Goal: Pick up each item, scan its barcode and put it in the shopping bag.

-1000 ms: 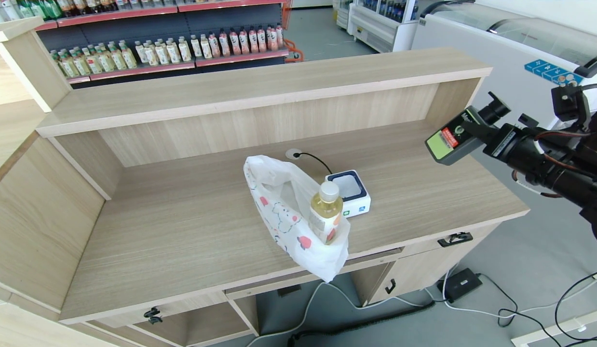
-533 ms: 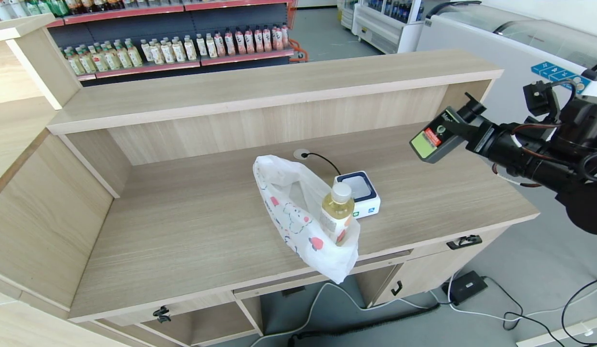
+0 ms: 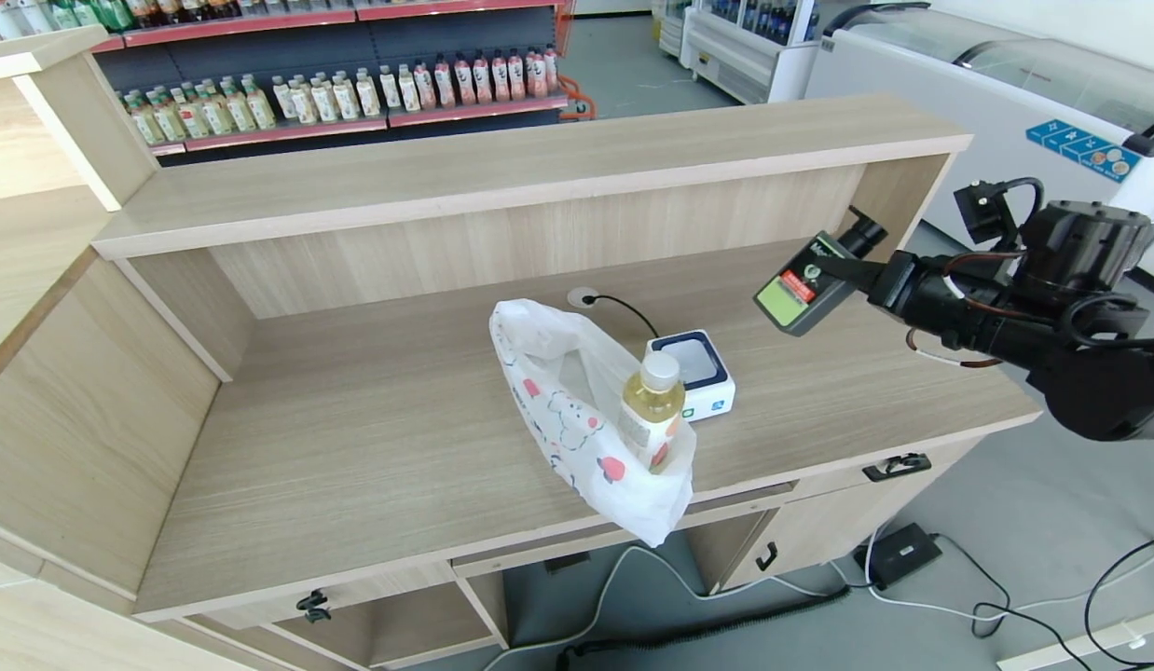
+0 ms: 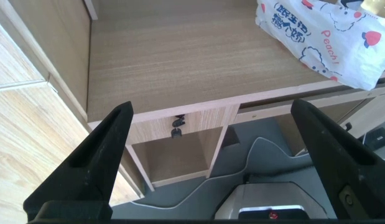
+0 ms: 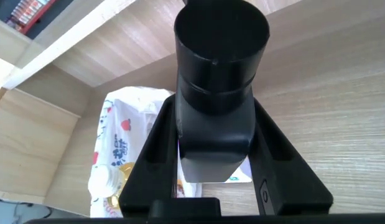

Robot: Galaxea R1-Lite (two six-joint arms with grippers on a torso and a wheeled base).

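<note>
Clamping bottle [image 3: 801, 296], right tool [image 3: 845, 275] (over counter [image 3: 353, 438])

I count one shopping bag [image 3: 577, 419]. Two bottles near it: one pale bottle [image 3: 652, 410], one dark bottle [image 3: 805, 289]. One scanner [image 3: 693, 373], one counter [image 3: 353, 419]. Two grippers: left gripper [image 4: 211, 115], right gripper [image 5: 217, 143]. Shelf bottles [image 3: 353, 93]: dozens, too small for my tally.

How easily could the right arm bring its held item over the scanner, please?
Probably yes: the right gripper holds the item above bare counter, and nothing stands between it and the scanner.
</note>
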